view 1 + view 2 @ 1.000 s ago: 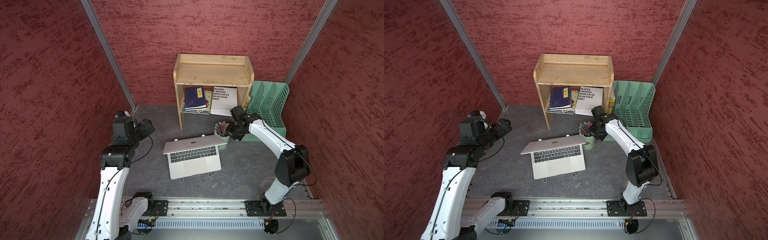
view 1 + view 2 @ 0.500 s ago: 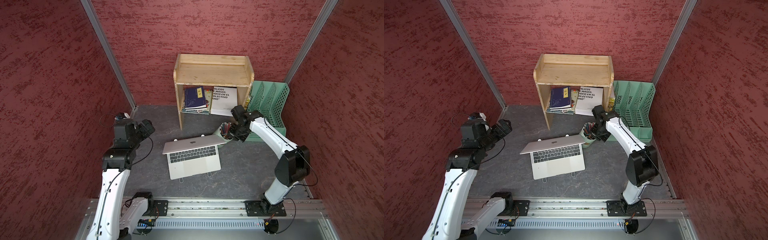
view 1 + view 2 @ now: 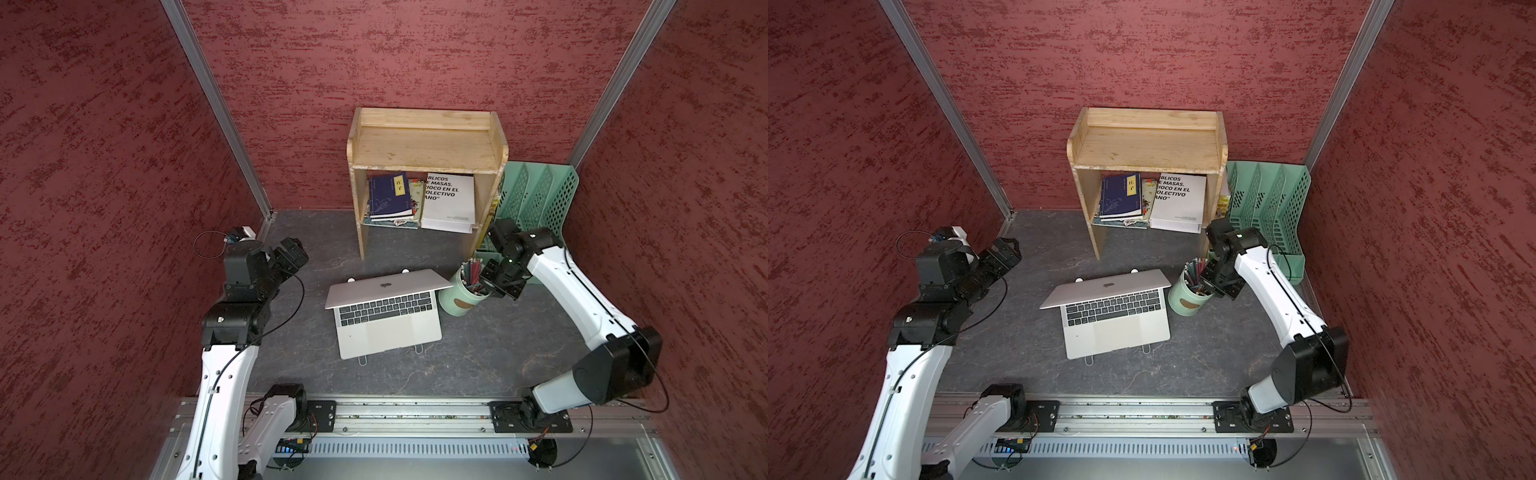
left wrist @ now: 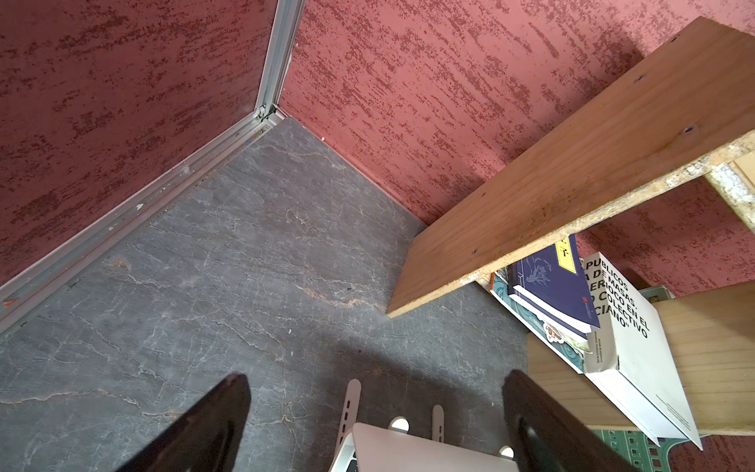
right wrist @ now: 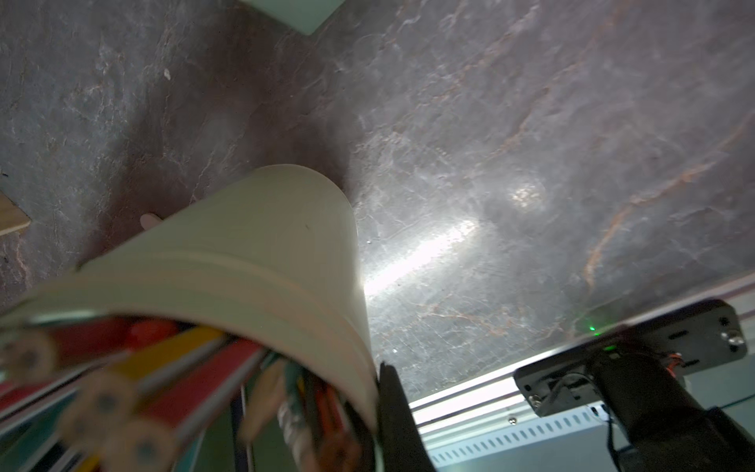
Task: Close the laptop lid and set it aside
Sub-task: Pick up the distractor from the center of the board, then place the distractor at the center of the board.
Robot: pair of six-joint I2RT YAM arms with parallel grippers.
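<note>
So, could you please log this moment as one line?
lid: partly open | left tool: open, free | right tool: shut on cup

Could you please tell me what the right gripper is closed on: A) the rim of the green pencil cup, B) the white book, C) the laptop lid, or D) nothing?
A: the right gripper is shut on the rim of the green pencil cup, apart from the laptop lid.
</note>
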